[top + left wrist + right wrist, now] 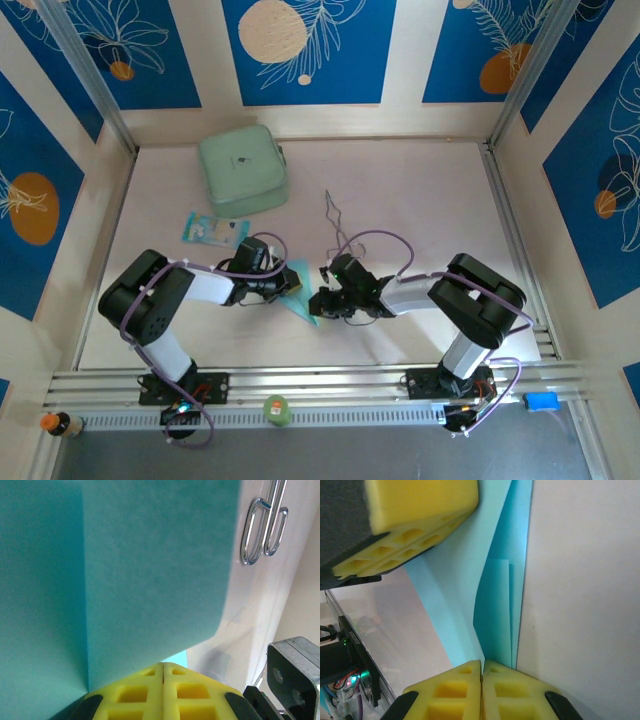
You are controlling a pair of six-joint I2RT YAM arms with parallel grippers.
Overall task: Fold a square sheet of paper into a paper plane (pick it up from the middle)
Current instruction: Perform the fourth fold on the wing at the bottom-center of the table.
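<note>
Where both tools (300, 290) pinch, matte cyan paper (150, 570) creases.

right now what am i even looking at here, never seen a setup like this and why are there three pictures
Two robot arms are bolted to the near edge of a table. The overhead picture shows both from above. The other two come from cameras on each wrist, looking past yellow padded fingers.

The left hand and right hand meet at the middle over a partly folded cyan paper. In each wrist picture the pads look closed on the paper.

Also on the table: a mint-green case, a small blue-and-white packet and metal tongs.
</note>
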